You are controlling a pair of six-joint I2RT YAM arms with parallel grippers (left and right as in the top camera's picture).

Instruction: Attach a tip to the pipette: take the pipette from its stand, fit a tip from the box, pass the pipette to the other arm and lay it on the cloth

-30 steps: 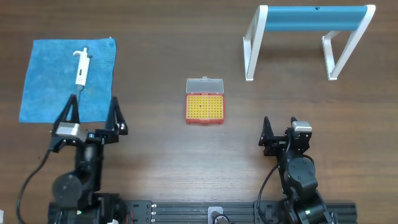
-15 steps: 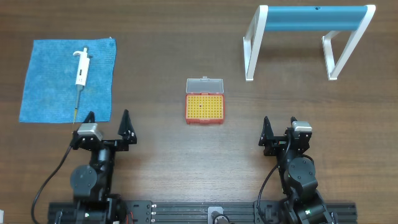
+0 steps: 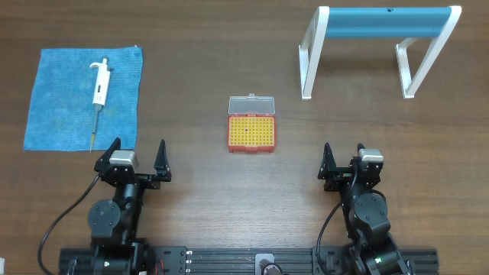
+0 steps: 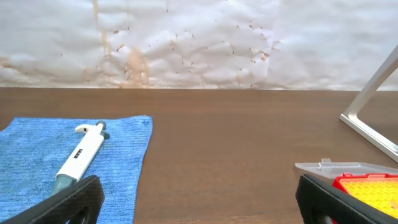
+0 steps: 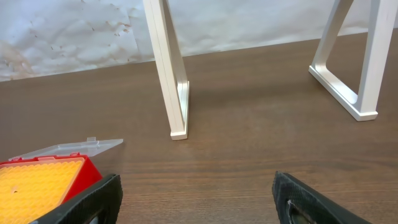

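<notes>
left hand (image 3: 138, 149): near the table's (image 3: 191, 69) near edge, left side, just short of the cloth's near right corner; fingers spread wide, holding nothing.
right hand (image 3: 344, 150): near the near edge, right side; fingers parted, holding nothing.
tip box (image 3: 251, 132): middle of the table, between the two arms; clear lid folded back toward the far edge, yellow rack exposed.
cloth (image 3: 53, 107): blue, flat, at the left edge and reaching toward the far left corner.
pipette (image 3: 100, 84): lies on the cloth's right half, well apart from both hands, plunger (image 3: 98, 66) toward the far edge.
tip (image 3: 93, 136): thin and yellowish, seated on the pipette's lower end, pointing at the near edge.
handling: likely light, stiff and smooth plastic, so it could roll or slip in a pinch. The tip looks slender and is probably only pressed on, so a knock may bend or unseat it. The soft cloth may bunch if dragged.
hold: best across the thick white barrel, clear of plunger and tip.
stand (image 3: 382, 23): far right corner, bare, blue bar on white legs.
</notes>
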